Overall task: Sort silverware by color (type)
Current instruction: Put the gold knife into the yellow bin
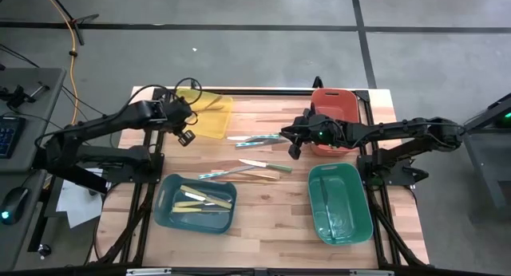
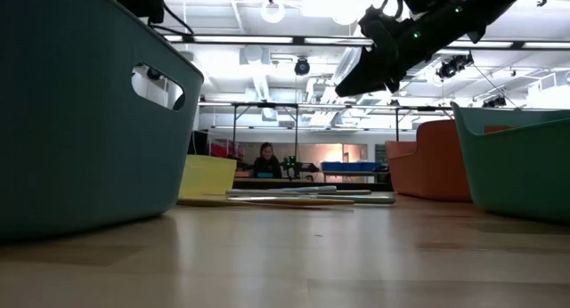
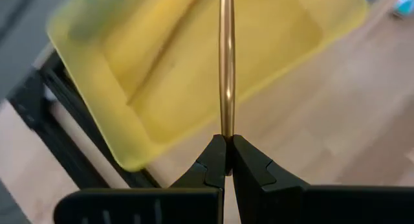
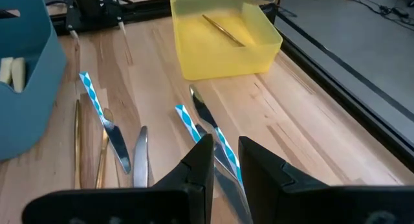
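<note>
My left gripper (image 1: 188,124) hangs over the near edge of the yellow bin (image 1: 209,112) and is shut on a thin gold-tan utensil (image 3: 226,62). Another gold utensil (image 4: 223,30) lies inside that bin. My right gripper (image 1: 289,140) hovers above the table to the left of the red bin (image 1: 335,108). Its fingers stand a little open with nothing between them. Beneath it, loose silverware lies flat on the wood: silver knives with blue-white striped handles (image 4: 194,123) and gold pieces (image 4: 103,153). Cream-yellow utensils (image 1: 204,200) rest in the blue bin (image 1: 168,204). My left gripper pinches one end of the gold utensil (image 3: 226,128) between its two fingertips. The utensil runs straight on from the fingers, in line with them. The fingers slant steeply down, and the utensil is lifted clear over the yellow bin (image 3: 194,68).
A green bin (image 1: 351,228) stands at the near right. More silverware (image 1: 263,166) lies mid-table between the blue and green bins. The table's black frame (image 4: 336,75) runs past the yellow bin. A person (image 2: 265,161) sits far behind the table.
</note>
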Tool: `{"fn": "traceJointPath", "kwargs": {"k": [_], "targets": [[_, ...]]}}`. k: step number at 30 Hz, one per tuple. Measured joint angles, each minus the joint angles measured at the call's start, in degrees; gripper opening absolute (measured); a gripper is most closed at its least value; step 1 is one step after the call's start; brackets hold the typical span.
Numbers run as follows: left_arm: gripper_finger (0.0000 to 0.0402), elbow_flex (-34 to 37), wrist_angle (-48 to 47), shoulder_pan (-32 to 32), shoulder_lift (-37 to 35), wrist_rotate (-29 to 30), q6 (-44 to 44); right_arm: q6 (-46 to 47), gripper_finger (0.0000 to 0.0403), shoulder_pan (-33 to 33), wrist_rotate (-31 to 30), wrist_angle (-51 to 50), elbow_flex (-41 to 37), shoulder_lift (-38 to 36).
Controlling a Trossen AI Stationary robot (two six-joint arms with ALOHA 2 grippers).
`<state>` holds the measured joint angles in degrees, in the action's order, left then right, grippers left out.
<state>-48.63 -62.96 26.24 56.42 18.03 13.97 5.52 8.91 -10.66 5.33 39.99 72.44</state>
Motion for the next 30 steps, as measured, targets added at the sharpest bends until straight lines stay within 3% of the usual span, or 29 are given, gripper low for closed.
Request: {"fn": "traceJointPath", "kwargs": {"k": [8, 19, 30], "targets": [[0.0000, -0.9, -4.9, 1.0, 5.0, -1.6, 0.9, 0.7, 0.0058, 0.0, 0.0, -0.1, 0.0, 0.0], [0.0000, -0.9, 0.4, 5.3, 17.0, -0.1, -9.4, 2.0, 0.0058, 0.0, 0.0, -0.1, 0.0, 0.0], [0.0005, -0.9, 5.0, 8.7, 22.9, 2.3, -14.6, 2.0, 0.0058, 0.0, 0.0, -0.1, 0.0, 0.0]]}}
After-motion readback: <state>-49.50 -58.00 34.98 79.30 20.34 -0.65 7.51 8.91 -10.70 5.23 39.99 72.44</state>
